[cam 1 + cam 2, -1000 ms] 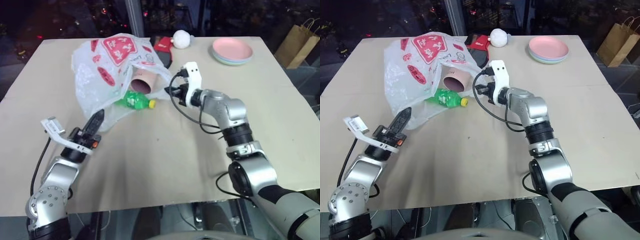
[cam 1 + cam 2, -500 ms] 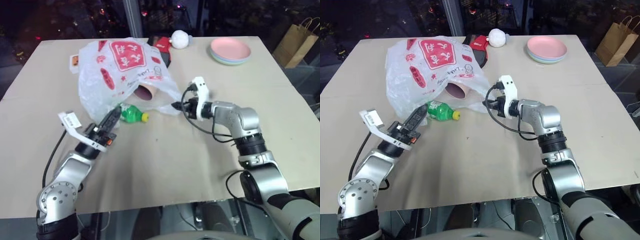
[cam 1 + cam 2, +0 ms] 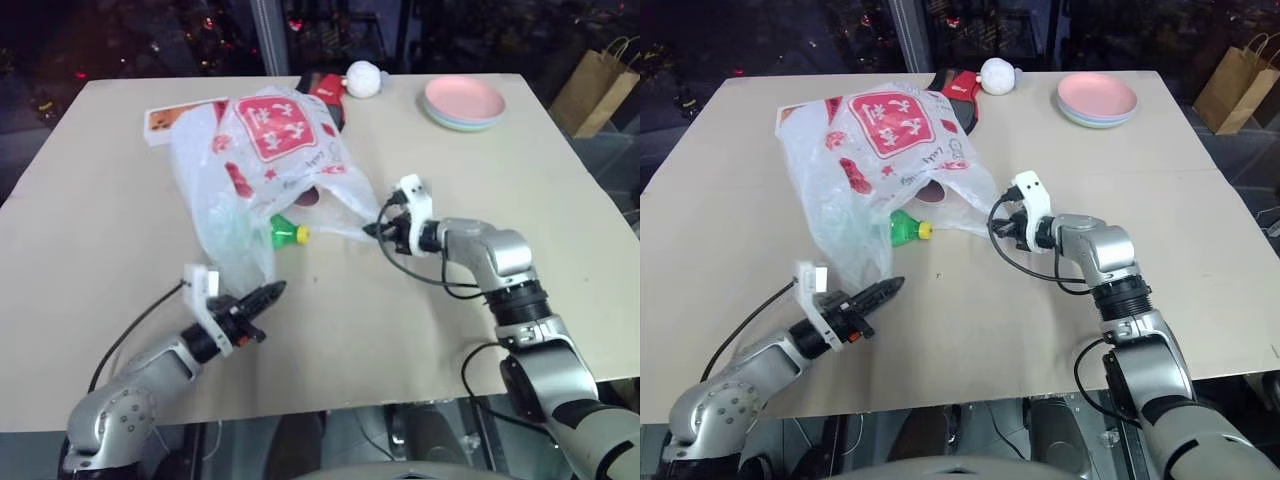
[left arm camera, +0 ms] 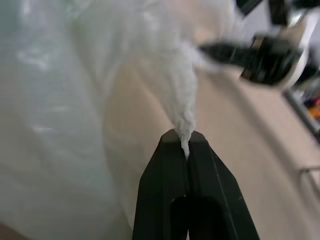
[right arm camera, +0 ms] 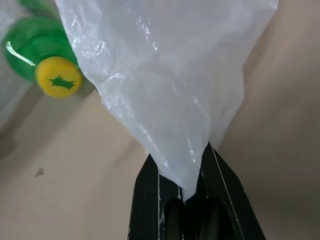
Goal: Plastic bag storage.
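Thin white film printed with red logos, the plastic bag (image 3: 265,165) sits puffed up on the tan counter (image 3: 110,230), toward its far left part, stretched between the two hands. The left hand (image 3: 272,291) is down near the front edge of the counter with its two black fingers pressed together on a twisted strand of the bag; in the left wrist view the white film (image 4: 186,131) is pinched right at the fingertips. The right hand (image 3: 374,229) is just to the right of the bag, its fingers likewise closed on a drawn-out corner of the film, which narrows to a point between them in the right wrist view (image 5: 175,165).

A green bottle (image 3: 287,234) with a yellow cap lies at the bag's mouth, the cap poking out toward the right hand. A stack of pink and pale plates (image 3: 463,102) stands at the far right of the counter, well apart from the bag. A brown paper bag (image 3: 592,85) stands off the counter beyond the right corner.
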`<control>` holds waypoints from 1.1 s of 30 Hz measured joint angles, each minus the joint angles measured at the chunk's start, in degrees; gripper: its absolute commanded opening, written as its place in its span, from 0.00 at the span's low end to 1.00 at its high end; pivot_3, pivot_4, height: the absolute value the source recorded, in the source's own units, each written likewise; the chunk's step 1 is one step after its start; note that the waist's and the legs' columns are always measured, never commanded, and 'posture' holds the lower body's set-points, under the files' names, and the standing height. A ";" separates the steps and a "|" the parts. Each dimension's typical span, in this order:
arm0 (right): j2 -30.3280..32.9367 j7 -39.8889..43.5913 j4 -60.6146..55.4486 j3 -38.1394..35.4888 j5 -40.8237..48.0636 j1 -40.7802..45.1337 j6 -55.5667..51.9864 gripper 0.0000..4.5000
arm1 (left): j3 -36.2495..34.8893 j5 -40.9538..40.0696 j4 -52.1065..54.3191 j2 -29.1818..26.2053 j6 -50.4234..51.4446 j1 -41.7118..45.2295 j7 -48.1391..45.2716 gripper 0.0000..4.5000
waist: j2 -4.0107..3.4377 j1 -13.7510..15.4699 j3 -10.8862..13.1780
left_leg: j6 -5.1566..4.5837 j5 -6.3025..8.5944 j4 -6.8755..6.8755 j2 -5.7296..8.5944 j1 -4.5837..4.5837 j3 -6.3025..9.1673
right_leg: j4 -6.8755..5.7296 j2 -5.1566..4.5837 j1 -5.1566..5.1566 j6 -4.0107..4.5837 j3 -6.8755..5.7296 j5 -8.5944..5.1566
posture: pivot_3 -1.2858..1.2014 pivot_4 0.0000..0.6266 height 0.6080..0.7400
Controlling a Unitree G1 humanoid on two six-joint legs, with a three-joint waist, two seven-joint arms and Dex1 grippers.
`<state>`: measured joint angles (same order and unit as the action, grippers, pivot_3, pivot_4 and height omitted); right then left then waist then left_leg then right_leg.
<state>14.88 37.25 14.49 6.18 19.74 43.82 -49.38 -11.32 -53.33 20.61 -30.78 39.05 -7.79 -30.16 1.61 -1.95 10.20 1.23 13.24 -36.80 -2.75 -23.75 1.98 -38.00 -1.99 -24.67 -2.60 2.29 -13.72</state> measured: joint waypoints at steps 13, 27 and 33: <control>7.89 0.42 0.34 -12.94 7.31 14.03 -3.63 0.01 | 2.72 -4.00 -1.04 11.72 3.93 21.92 8.17 0.00 | -0.14 0.83 0.08 | -0.01 0.00 -0.26 0.01 -0.09 0.01 | -0.01 0.00 0.08 -0.08 0.01 0.05 | 0.52 0.24 1.00; 10.97 -0.12 2.02 -16.66 11.09 22.91 -4.32 0.01 | -5.49 -26.35 -0.01 17.10 3.46 37.00 24.12 0.00 | -0.18 0.93 0.10 | -0.01 0.00 -0.33 0.01 -0.10 -0.01 | -0.01 0.00 0.09 -0.10 0.04 0.06 | 0.52 0.24 1.00; 12.12 0.46 1.97 -16.49 11.56 22.39 -4.21 0.01 | -8.35 -30.76 -0.06 15.05 1.61 37.37 27.15 0.00 | -0.18 1.16 0.10 | -0.01 0.00 -0.35 0.02 -0.12 0.00 | -0.02 -0.01 0.08 -0.10 0.03 0.07 | 0.52 0.24 1.00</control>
<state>27.00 37.71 16.46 -10.31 31.30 66.21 -53.58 -19.67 -84.09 20.55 -15.73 40.66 29.58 -3.01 1.43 -0.79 10.30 1.22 13.25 -37.15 -2.73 -23.87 1.98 -38.02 -2.00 -24.59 -2.71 2.32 -13.66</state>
